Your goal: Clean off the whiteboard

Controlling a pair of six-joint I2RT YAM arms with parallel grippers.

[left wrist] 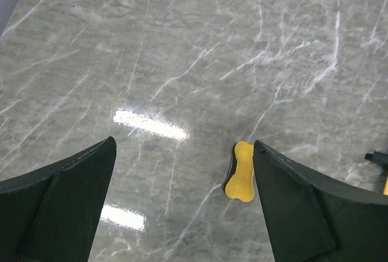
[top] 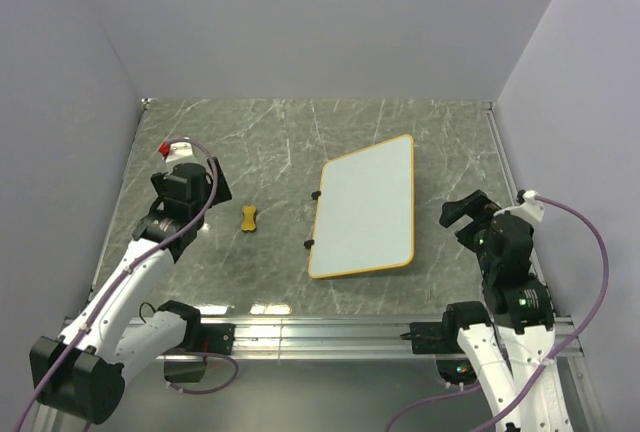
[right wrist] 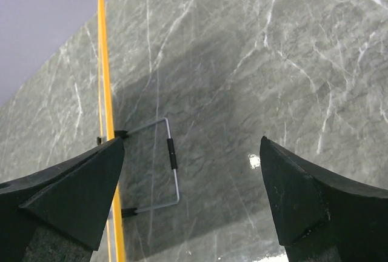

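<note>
- White and unmarked as far as we see, the whiteboard lies right of centre on the table; erasing looks done.
- Yellow eraser rests apart, to its left.
- Left gripper and right gripper gape wide, holding nothing.

No text readable (whiteboard included).

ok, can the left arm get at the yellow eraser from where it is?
Probably yes. The eraser lies flat on the bare table just beside the open left tool, with nothing between them. The whiteboard sits apart, farther right.
</note>
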